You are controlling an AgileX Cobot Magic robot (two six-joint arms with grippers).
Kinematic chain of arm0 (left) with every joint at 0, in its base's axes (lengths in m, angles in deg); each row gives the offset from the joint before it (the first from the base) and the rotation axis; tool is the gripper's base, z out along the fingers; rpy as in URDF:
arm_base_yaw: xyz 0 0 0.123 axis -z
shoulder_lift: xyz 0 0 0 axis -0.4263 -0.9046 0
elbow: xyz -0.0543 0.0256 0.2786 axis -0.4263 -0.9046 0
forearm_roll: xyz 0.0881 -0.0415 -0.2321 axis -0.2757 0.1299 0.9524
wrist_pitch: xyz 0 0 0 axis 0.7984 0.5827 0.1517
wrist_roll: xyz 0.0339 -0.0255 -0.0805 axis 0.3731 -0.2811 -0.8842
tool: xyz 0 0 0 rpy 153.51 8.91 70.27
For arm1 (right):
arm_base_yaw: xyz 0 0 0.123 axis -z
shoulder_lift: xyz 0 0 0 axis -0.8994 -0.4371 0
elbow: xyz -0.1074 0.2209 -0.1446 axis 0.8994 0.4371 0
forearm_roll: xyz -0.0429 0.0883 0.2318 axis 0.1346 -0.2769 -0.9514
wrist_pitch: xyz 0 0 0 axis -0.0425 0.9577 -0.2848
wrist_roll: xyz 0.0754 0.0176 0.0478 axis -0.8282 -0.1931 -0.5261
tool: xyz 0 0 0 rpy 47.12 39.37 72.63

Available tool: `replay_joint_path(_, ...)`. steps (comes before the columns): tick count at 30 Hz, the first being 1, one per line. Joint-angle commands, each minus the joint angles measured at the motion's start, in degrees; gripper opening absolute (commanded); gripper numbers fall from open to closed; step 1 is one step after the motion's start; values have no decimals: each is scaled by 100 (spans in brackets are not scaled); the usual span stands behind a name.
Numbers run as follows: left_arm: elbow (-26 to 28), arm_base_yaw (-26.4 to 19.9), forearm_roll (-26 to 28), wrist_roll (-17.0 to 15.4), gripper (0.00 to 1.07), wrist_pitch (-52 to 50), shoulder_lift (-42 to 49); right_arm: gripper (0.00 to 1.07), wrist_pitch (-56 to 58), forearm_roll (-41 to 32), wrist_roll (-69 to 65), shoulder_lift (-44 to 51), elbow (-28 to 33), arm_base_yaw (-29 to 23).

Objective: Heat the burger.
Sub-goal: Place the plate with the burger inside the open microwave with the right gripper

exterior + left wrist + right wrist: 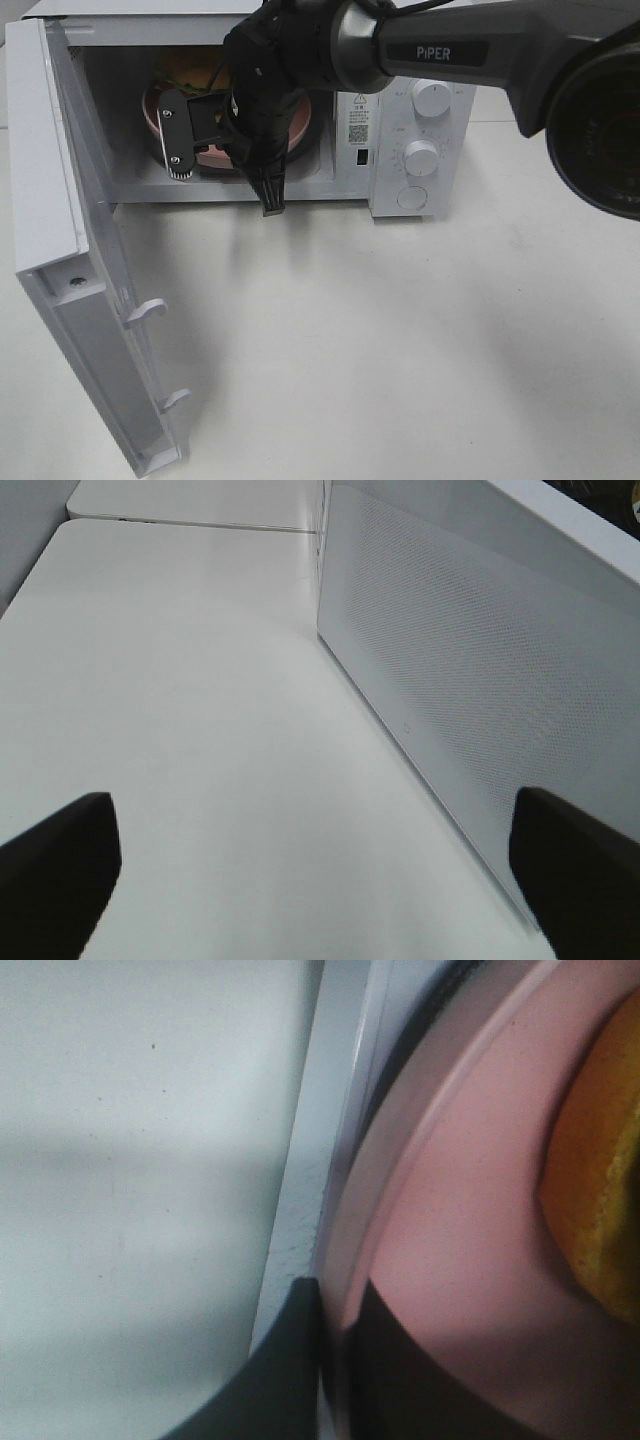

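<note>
The burger (pixel 186 68) sits on a round pink plate (pixel 158 112) inside the open white microwave (pixel 420 60), mostly hidden behind my right arm. My right gripper (pixel 228 150) reaches into the cavity from the right. In the right wrist view the gripper (pixel 335 1360) is shut on the pink plate's rim (pixel 440 1110) just inside the microwave's front sill (pixel 320 1140), and the burger's bun (pixel 600 1190) lies close beyond it. My left gripper (pixel 320 880) stands open and empty over the table, beside a white perforated panel (pixel 460 680). It is outside the exterior view.
The microwave door (pixel 60 250) hangs wide open toward the front left, its latch hooks (pixel 150 310) sticking out. Two knobs (pixel 430 100) and a button are on the panel at the right. White table (pixel 400 350) stretches out in front.
</note>
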Motion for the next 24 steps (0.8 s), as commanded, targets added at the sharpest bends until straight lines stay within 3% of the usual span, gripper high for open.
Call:
replay_joint_path(1,-11,-6,-17,0,98,6,86,0,-275,138,-74,11,-149,86)
replay_joint_path(20,-11,-6,-17,0,98,6,86,6,-642,103,-63,-212,-183,218)
replay_joint_path(24,-11,-6,-17,0,98,6,86,14,-716,80,-69,-223,-183,218)
